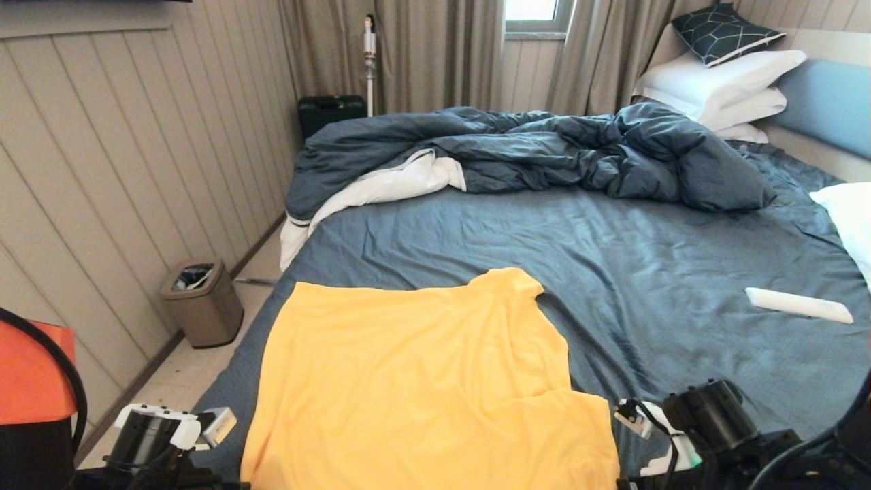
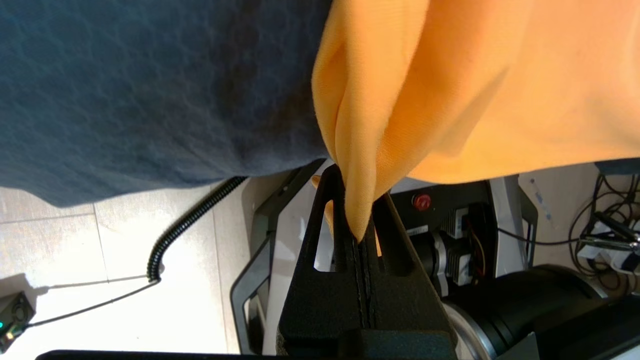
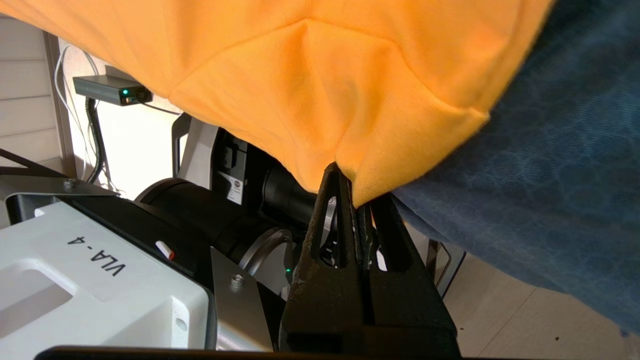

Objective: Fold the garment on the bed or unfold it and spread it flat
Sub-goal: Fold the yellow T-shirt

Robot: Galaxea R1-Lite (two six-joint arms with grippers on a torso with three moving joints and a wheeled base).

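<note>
Garment (image 1: 422, 381) hem pinched by both low tools, left (image 2: 361, 220) and right (image 3: 356, 200).

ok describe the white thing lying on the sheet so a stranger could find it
Start at the big bed's wrinkled slate-blue sheet, then look toward its pillow side. There lies a slim white bar-shaped object, alone and flat, hard-edged unlike the soft white pillows.

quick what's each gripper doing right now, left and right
Left gripper: closed, pinching a fold of the yellow T-shirt at the bed's near edge.
Right gripper: closed, pinching the T-shirt's other near corner.
</note>
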